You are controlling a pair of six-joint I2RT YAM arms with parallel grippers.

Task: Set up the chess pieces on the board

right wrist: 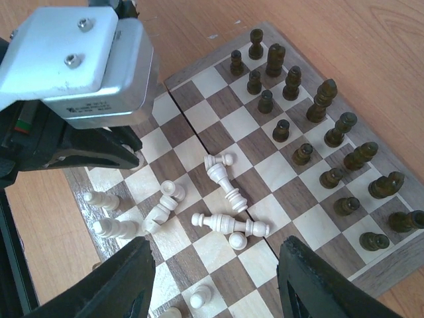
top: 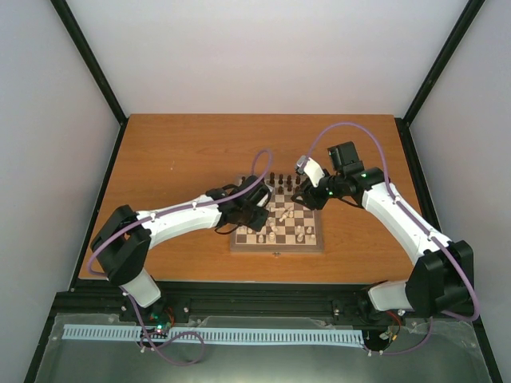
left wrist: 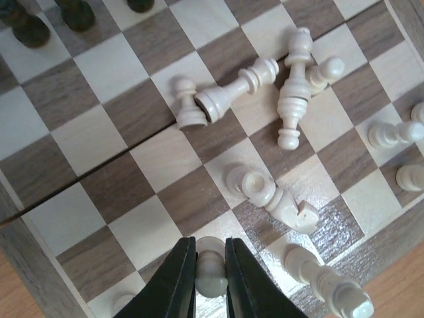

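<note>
The chessboard point(top: 311, 237) lies mid-table. Dark pieces point(top: 284, 179) stand in two rows at its far edge and also show in the right wrist view point(right wrist: 331, 132). Several cream pieces lie toppled mid-board point(left wrist: 265, 86) point(right wrist: 228, 199); a few stand near the board's edges point(right wrist: 199, 299). My left gripper point(left wrist: 211, 278) is shut on a cream pawn point(left wrist: 211, 268), upright over a square a little in from the board's left border. My right gripper point(right wrist: 215, 278) hangs open and empty above the toppled cream pieces, its fingers point(right wrist: 318, 285) wide apart.
The board point(left wrist: 99, 152) is hinged along a middle seam. Bare brown tabletop point(top: 176, 152) surrounds it. A black frame rail point(top: 239, 307) runs along the near edge. The left gripper body point(right wrist: 79, 59) shows large in the right wrist view.
</note>
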